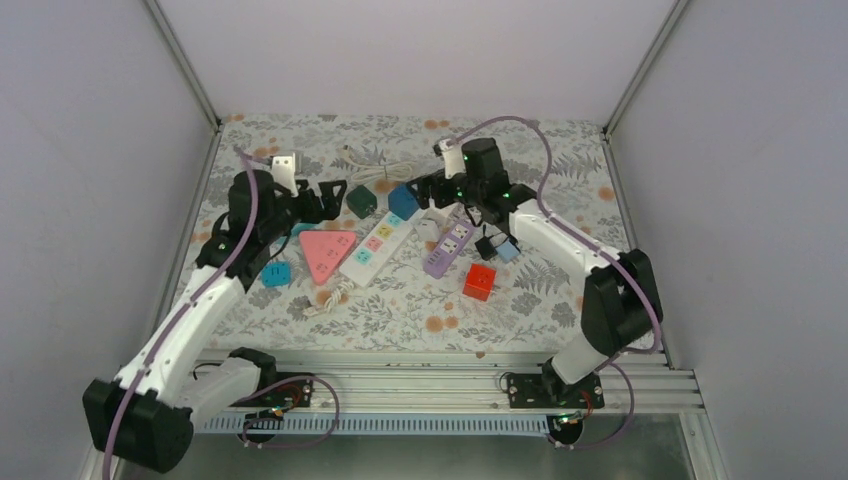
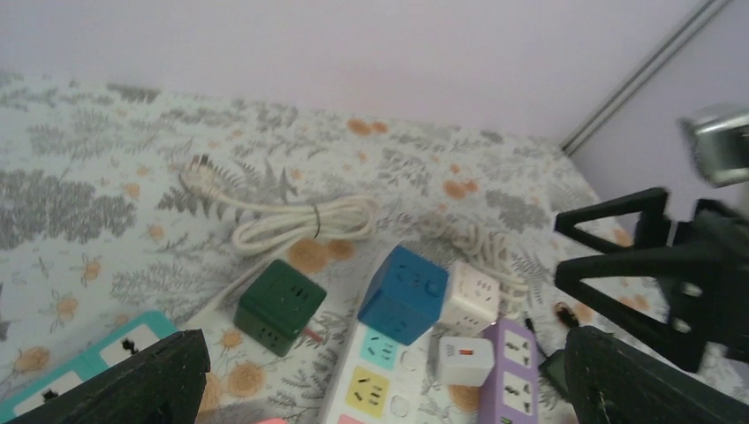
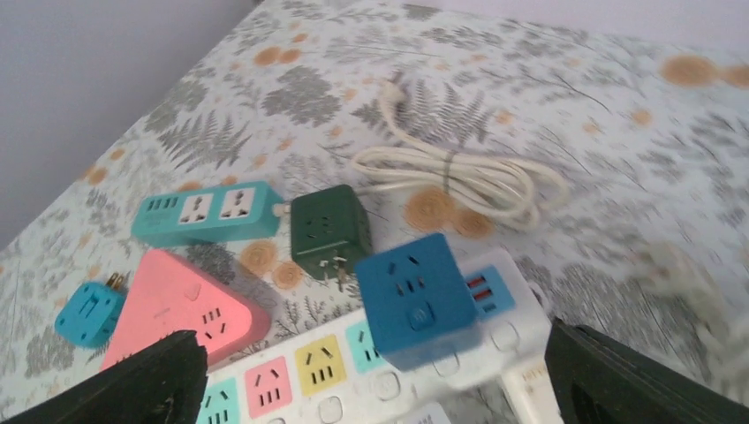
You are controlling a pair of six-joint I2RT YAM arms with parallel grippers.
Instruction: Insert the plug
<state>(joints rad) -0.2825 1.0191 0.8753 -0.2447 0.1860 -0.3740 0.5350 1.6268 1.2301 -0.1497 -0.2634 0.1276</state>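
Observation:
The plug is a blue cube standing on the far end of the white power strip, beside its USB ports; its prongs are hidden. My right gripper is open just right of the cube, and nothing is between its fingers. My left gripper is open to the left of a green cube and holds nothing.
A pink triangular socket, a teal strip and a small teal cube lie left. A purple strip, white cube, white charger and red cube lie right. A coiled white cable lies behind.

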